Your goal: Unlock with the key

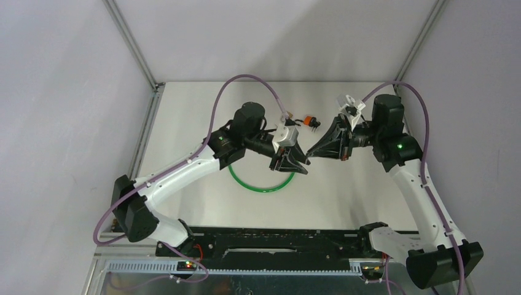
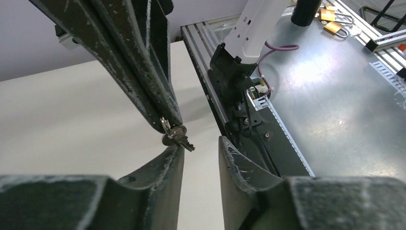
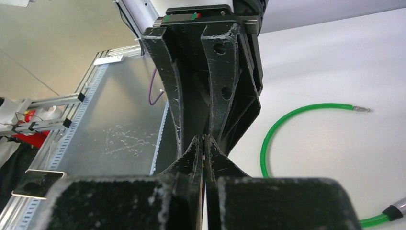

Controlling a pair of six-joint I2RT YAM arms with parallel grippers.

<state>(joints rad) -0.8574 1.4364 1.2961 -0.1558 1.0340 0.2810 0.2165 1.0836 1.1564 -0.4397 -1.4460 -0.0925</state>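
Key transfer in mid-air above the table (image 1: 184,123). The right gripper (image 2: 166,125) is closed on the head end of a small silver key (image 2: 176,137), whose toothed blade hangs free below the pinch. The right wrist view shows the same fingers pressed together on a thin metal edge. The left gripper (image 2: 201,145) has its jaws apart and holds nothing; its tips sit just below the key, with one finger all but touching the blade. The two claws meet tip to tip near the rim of the green cable (image 3: 325,106) loop, which lies flat on the table with one metal-tipped end free. A small orange-and-black object (image 1: 311,121), an electrical plug, lies beyond the grippers and apart from them; no keyway can be made out. The step in hand appears to be a handover or regrasp of the key. To do it well, the left jaws should be centred on the exposed part of the key before they close. They should press on its flat faces rather than its teeth, so that the key sits straight. The right fingers should release only once the left grip is firm, since so small and smooth a key is likely to pivot or drop.
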